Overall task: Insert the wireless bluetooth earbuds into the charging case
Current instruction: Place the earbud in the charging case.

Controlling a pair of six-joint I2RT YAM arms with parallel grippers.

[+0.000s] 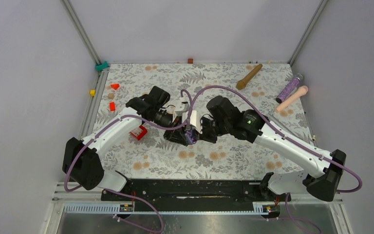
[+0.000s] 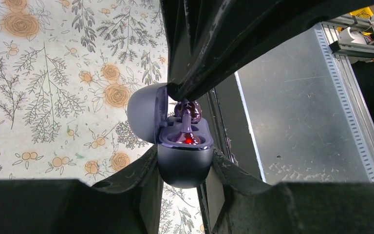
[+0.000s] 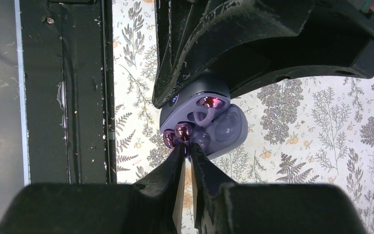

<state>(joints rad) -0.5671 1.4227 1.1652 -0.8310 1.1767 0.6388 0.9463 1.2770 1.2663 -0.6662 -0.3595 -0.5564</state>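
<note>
Earbud (image 3: pixel 182 130), one, pinched in right claw (image 3: pixel 187 153) at one open charging case (image 3: pixel 229 129).

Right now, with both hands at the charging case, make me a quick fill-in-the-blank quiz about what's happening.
1. The left hand is shut on the charging case, whose lid stands ____.
2. The right hand pinches a tiny ____ at the case's sockets.
3. Inside the case glows a small ____ light.

Missing words: open; earbud; red.
</note>
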